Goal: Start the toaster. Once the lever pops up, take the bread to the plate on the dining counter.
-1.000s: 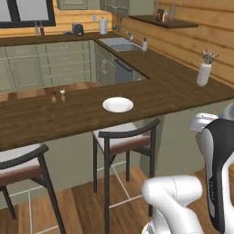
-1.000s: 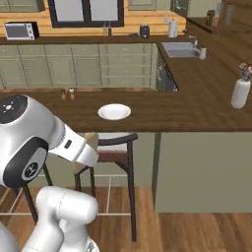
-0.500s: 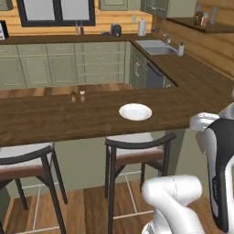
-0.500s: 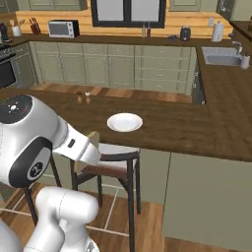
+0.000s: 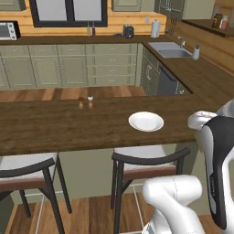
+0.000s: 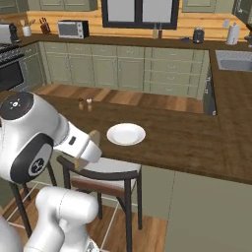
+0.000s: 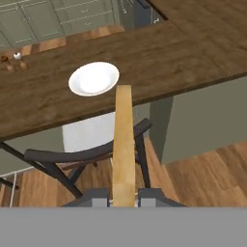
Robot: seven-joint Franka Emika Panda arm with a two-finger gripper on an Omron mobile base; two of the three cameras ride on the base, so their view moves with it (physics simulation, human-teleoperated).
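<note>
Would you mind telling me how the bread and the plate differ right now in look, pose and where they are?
The bread is tan-brown and shows its thin edge in the hand view, while the plate is white and round. The bread stands on edge, clamped in the gripper, whose jaws are shut on it; the plate lies flat. The bread hangs above a stool short of the dining counter; the plate rests on that counter. Both are thin, flat items.

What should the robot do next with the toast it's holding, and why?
Probably carry it forward and up over the counter. The gripper is shut on the bread, held edge-on, out in front of the dining counter above a stool. The plate sits bare on the counter ahead, so the bread isn't over it yet.
</note>
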